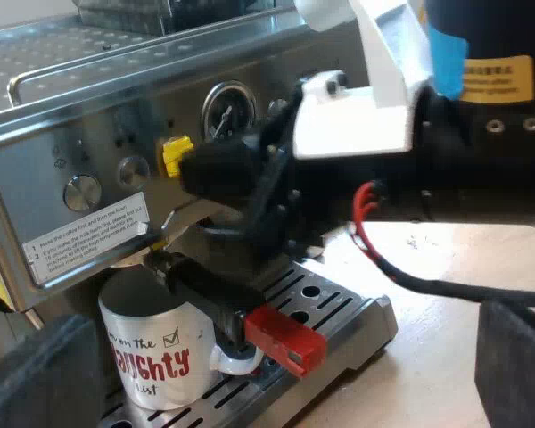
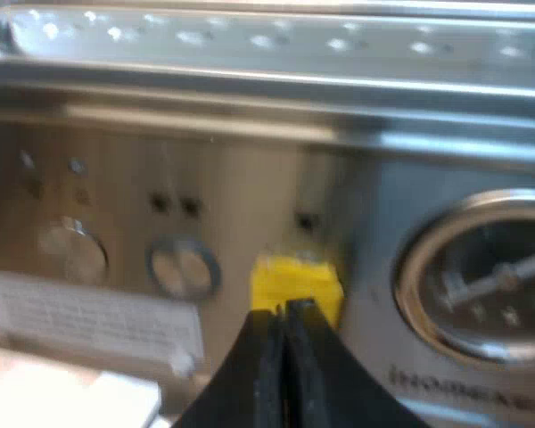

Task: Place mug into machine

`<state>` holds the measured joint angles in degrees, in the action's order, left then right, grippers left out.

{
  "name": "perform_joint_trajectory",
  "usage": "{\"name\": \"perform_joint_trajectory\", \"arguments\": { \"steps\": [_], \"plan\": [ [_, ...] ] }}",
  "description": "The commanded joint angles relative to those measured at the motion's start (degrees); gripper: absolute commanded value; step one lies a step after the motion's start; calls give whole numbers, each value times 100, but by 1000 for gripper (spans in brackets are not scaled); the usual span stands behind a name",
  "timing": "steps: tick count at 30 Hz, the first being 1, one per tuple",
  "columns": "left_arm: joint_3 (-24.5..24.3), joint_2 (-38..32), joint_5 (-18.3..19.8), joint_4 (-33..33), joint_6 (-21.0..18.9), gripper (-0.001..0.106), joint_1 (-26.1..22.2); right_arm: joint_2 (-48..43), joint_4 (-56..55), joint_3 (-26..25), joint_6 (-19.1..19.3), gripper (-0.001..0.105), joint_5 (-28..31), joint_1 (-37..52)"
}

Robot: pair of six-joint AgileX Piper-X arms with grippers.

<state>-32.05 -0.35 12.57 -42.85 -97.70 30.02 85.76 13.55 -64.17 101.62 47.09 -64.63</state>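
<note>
Mug (image 1: pixel 152 361) sitting on drip tray (image 1: pixel 348 325) under locked holder (image 1: pixel 205 294). Right gripper (image 2: pixel 285 312) fingers pressing together, tips at yellow button (image 2: pixel 296 278). Left gripper (image 1: pixel 276 374) hanging wide open, facing machine (image 1: pixel 71 116) front.

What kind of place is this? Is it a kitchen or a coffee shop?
Probably a coffee-making spot on a wooden table. An espresso machine stands there, a mug sits on its tray, and the right gripper is at its yellow button.

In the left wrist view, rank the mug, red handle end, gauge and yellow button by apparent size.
1. mug
2. red handle end and gauge: too close to rank, gauge partly hidden
3. yellow button
</note>
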Motion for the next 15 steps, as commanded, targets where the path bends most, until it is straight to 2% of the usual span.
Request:
{"name": "perform_joint_trajectory", "arguments": {
  "steps": [1,3,5,8,15],
  "plan": [
    [-48,-322,12,28,24,85,25,-270,-439,-53,-14,12,-95,-247],
    [-48,-322,12,38,24,85,25,-396,-673,-53,-166,28,-137,-434],
    [-48,-322,12,38,24,85,25,-590,-1073,-53,-377,49,-139,-628],
    [-60,-322,12,38,-42,85,25,-850,-1609,-53,-471,67,-139,-849],
    [-245,-322,12,38,-111,85,25,-1472,-2630,-53,-504,69,-206,-1002]
  ]
}}
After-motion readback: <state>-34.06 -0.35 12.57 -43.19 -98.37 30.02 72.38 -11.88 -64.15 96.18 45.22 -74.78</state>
